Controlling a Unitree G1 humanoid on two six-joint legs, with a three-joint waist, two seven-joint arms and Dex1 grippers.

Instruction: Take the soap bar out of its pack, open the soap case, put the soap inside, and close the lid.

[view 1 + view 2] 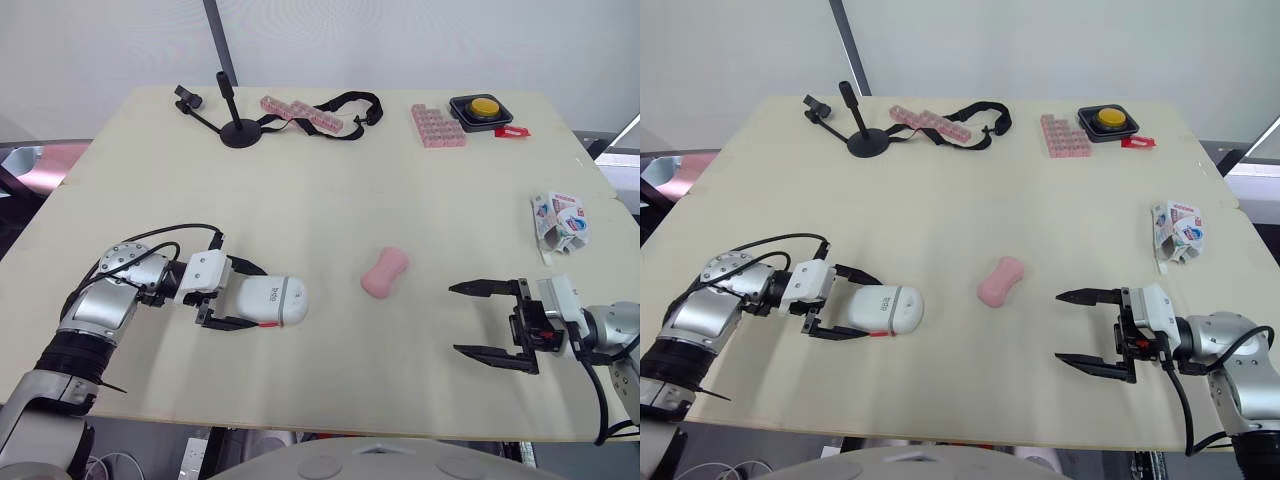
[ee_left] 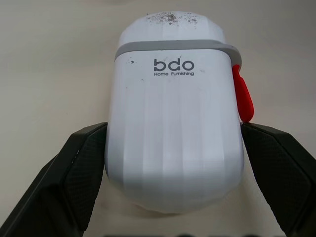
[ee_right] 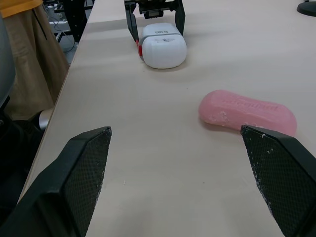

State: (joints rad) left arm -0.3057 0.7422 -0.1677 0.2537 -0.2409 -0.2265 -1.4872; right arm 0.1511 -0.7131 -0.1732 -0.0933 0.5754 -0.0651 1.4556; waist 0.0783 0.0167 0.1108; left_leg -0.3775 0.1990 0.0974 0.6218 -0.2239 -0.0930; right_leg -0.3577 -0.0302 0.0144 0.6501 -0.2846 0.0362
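Left claw (image 1: 260,298) clamps the soap case (image 2: 174,128) by its sides; the wide-open, empty right claw (image 1: 454,318) should lift its red latch (image 2: 242,94)

Left arm (image 1: 100,305): silver shells, black elbow collar, white wrist block, looping black cables. Right arm (image 1: 612,325): silver, white block, small red mark. Fingers (image 1: 482,288): black, tapered, mesh-textured.
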